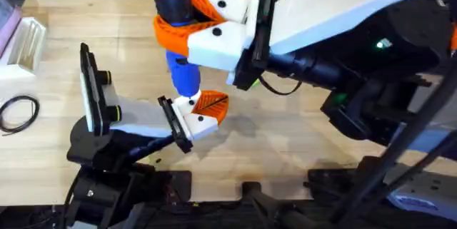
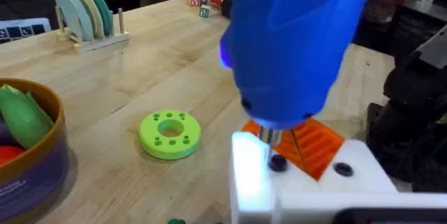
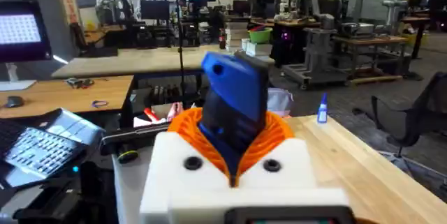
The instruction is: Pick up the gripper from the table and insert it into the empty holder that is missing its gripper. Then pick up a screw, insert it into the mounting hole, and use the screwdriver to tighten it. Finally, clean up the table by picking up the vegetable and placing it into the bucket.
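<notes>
My right gripper (image 1: 189, 26) (image 3: 234, 154) is shut on the blue screwdriver (image 1: 175, 1) (image 3: 234, 102) and holds it upright, tip down. The screwdriver (image 2: 293, 42) has its slim tip on a black screw (image 2: 278, 162) in a white block (image 2: 349, 182). This block carries an orange ribbed wedge (image 2: 318, 144) (image 1: 212, 103) at the end of my left gripper (image 1: 203, 115). I cannot tell whether the block is the holder or part of that gripper. The bucket (image 2: 59, 123), with blue sides and a tan rim, stands off to one side. A dark green scrap (image 2: 176, 220), perhaps the vegetable, lies on the table.
A lime green ring (image 2: 170, 135) lies on the wood between the bucket and the block. The bucket holds green and red toy pieces. A dish rack with plates (image 2: 84, 11) stands farther back. In the overhead view a black cable loop (image 1: 18, 111) and a white rack (image 1: 25, 43) sit at the left.
</notes>
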Robot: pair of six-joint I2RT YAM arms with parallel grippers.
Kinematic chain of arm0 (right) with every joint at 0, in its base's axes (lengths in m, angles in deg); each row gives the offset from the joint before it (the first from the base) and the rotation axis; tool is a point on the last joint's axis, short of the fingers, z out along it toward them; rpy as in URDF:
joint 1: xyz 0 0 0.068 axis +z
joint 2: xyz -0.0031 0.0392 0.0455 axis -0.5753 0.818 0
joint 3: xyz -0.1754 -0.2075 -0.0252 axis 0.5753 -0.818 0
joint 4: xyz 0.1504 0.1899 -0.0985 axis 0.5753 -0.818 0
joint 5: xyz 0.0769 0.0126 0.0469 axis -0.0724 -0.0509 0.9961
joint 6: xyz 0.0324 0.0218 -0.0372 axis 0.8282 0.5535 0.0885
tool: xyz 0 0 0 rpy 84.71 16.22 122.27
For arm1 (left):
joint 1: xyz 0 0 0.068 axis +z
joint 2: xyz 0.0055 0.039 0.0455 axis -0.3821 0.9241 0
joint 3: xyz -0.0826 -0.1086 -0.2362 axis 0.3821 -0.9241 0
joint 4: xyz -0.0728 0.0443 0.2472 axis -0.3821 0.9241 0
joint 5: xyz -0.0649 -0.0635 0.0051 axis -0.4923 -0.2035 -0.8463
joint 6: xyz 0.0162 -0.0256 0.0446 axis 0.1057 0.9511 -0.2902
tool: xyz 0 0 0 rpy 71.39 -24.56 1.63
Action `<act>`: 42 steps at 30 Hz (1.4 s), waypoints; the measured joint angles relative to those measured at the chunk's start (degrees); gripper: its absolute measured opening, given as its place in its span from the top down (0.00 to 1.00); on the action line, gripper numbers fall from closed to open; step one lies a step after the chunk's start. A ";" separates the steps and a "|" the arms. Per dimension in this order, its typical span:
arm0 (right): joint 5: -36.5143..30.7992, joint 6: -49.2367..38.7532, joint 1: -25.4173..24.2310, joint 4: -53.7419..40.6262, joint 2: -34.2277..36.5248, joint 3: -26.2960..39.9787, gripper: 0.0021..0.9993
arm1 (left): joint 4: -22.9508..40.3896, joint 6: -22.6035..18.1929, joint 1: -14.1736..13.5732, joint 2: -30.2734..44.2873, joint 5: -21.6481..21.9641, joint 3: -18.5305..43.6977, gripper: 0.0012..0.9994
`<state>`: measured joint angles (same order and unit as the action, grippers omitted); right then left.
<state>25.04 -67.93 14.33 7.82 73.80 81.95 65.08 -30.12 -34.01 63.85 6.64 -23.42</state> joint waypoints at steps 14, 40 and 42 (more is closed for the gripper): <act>1.31 -0.17 0.00 -1.23 -0.72 0.00 0.98 | 0.00 0.00 0.00 0.00 0.00 0.00 0.99; 2.69 -0.75 -0.55 -1.20 -1.09 0.09 0.98 | -0.69 -0.06 0.00 -0.07 0.01 0.00 0.99; 2.99 -0.52 -0.87 -1.20 -1.07 0.09 0.98 | -0.68 -0.06 0.00 -0.07 0.02 0.00 0.99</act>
<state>28.03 -68.45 13.46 6.62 72.74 82.03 64.40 -30.19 -34.01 63.79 6.66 -23.42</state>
